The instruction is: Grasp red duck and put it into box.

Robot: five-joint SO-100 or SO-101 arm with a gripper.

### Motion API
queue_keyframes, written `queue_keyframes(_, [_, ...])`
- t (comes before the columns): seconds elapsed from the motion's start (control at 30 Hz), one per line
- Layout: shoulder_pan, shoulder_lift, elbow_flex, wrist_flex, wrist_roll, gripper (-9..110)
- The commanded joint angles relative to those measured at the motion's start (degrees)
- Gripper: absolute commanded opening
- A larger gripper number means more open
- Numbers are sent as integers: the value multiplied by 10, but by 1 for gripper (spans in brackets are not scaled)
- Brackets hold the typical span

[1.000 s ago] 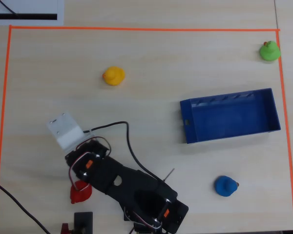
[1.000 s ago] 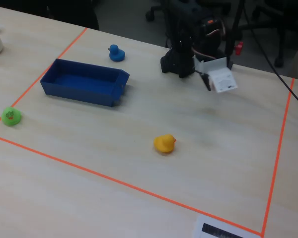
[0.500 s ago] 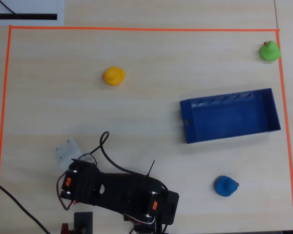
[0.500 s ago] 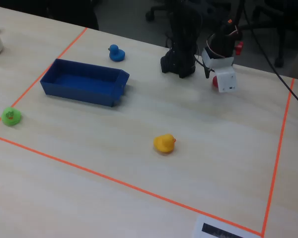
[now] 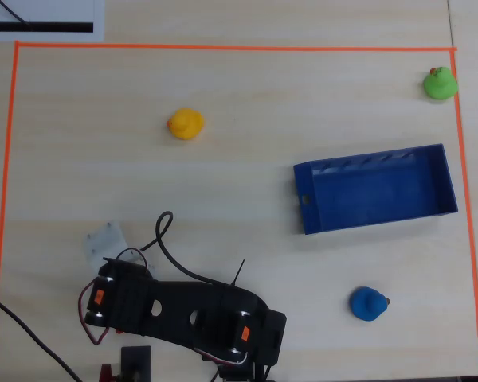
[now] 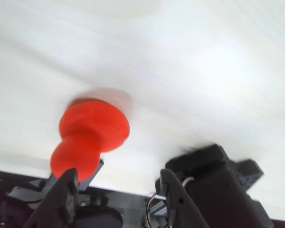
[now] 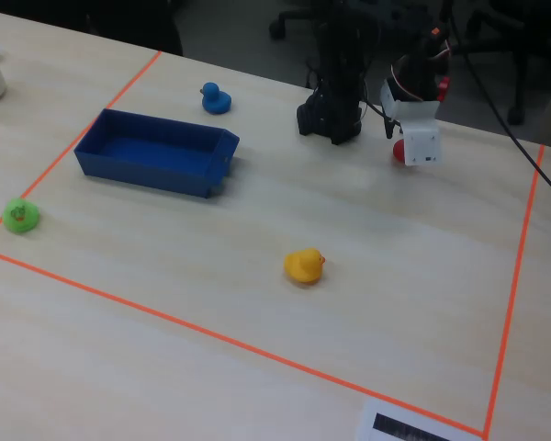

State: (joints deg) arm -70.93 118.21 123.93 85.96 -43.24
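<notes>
Just beyond the parted fingertips of the gripper (image 6: pixel 118 183), the red duck (image 6: pixel 91 136) is seen on the table (image 6: pixel 218 57), ungrasped. Bare tabletop is left between it and the box (image 7: pixel 156 152), well apart.

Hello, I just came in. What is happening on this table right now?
A small robot arm is working on the red duck. Its end effector is down at the duck, with the duck just beyond the parted fingertips in the wrist view, not gripped. The blue box is empty and sits some way off. A yellow duck, a blue duck and a green duck lie untouched inside the orange tape border.
</notes>
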Motion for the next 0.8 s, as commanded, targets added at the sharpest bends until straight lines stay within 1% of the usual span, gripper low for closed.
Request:
queue_keyframes(0.0, [-11,26,-3,24,20,24])
queue_keyframes(0.13, [-39,34,-7,54,76,24])
queue_keyframes(0.27, [-52,17,0,11,89,24])
queue_keyframes(0.43, [-78,-25,6,-74,83,24])
queue_keyframes(0.77, [-138,-137,-35,-116,120,24])
